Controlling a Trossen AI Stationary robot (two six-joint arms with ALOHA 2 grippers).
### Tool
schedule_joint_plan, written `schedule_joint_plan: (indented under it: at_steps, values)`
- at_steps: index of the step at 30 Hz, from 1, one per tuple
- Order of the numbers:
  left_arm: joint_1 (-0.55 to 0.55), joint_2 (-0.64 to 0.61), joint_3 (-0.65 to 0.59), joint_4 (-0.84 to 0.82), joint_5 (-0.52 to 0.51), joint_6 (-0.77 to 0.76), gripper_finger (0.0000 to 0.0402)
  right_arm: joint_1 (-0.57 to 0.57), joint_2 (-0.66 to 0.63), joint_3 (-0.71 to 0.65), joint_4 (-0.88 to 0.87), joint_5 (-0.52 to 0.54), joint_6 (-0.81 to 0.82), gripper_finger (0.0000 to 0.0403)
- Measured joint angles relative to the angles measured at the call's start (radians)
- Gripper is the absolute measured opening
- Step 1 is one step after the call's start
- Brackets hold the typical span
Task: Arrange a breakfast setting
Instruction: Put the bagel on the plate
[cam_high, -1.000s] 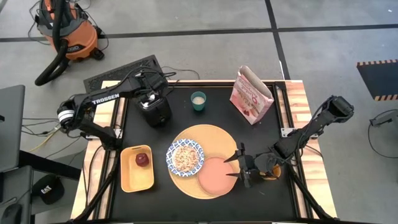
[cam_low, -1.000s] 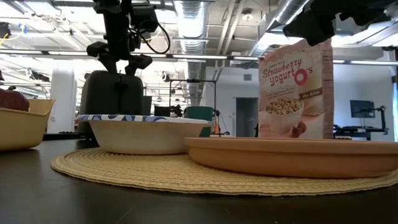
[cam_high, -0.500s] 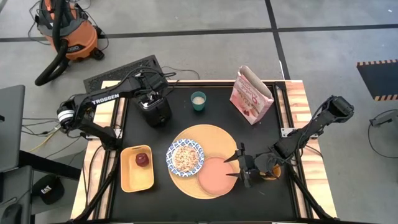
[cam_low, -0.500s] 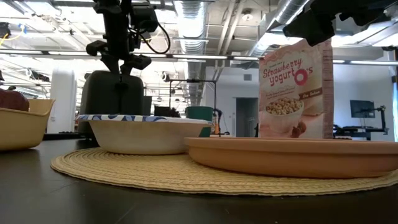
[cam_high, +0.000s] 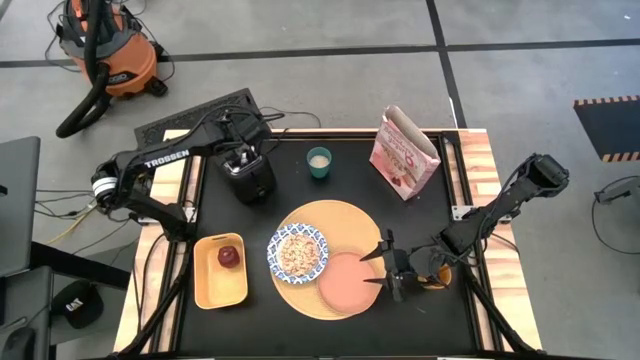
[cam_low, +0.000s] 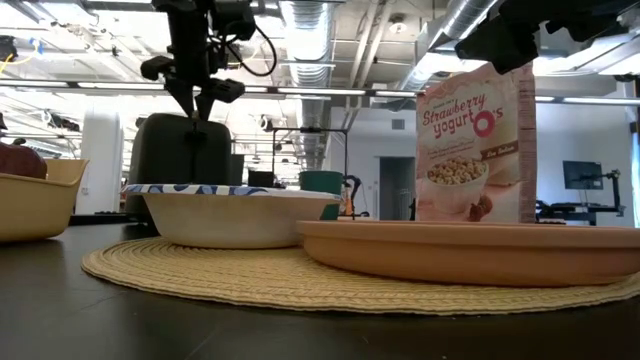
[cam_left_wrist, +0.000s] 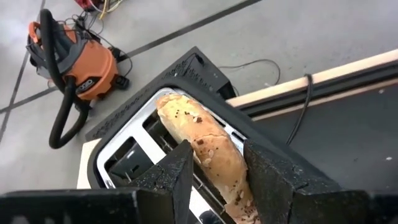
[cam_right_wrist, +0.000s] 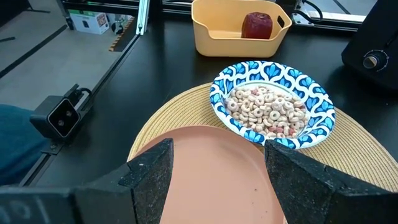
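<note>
A pale, speckled bagel (cam_left_wrist: 205, 149) stands on edge in a slot of the black-and-silver toaster (cam_high: 250, 180) at the table's far left. My left gripper (cam_left_wrist: 217, 180) is over the toaster, shut on the bagel. My right gripper (cam_high: 385, 265) hangs open above the right rim of the pink plate (cam_high: 347, 283), clear of it. The plate lies on the round tan board (cam_high: 330, 215) beside the blue-and-white bowl (cam_high: 298, 252) of cereal. The dark red apple (cam_high: 229, 255) sits in the yellow tray (cam_high: 205, 285). An orange cup (cam_high: 437, 277) shows partly under the right arm. My left gripper pinches the bagel between its two fingers, one on each broad side (cam_left_wrist: 231, 182), near the upper edge. The fingers come slanting down from above the toaster. The bagel stands upright, and its lower part is hidden in the toaster's slot (cam_left_wrist: 186, 199).
A teal cup (cam_high: 319, 161) stands right of the toaster, and a pink cereal bag (cam_high: 404, 152) stands at the far right. The black tabletop (cam_high: 250, 325) lies bare along the near edge. An orange shop vacuum (cam_high: 110, 50) sits on the floor beyond the table.
My left gripper's fingers have shut on the bagel over the toaster. My right gripper has kept still.
</note>
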Motion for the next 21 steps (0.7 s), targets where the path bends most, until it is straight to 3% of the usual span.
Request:
schedule_joint_plan:
  at_steps: [21]
  values:
    - [-0.098, -0.002, 0.214, -0.098, -0.019, 0.077, 0.012, 0.0, 0.0, 0.0, -0.003, 0.0, 0.0, 0.0279]
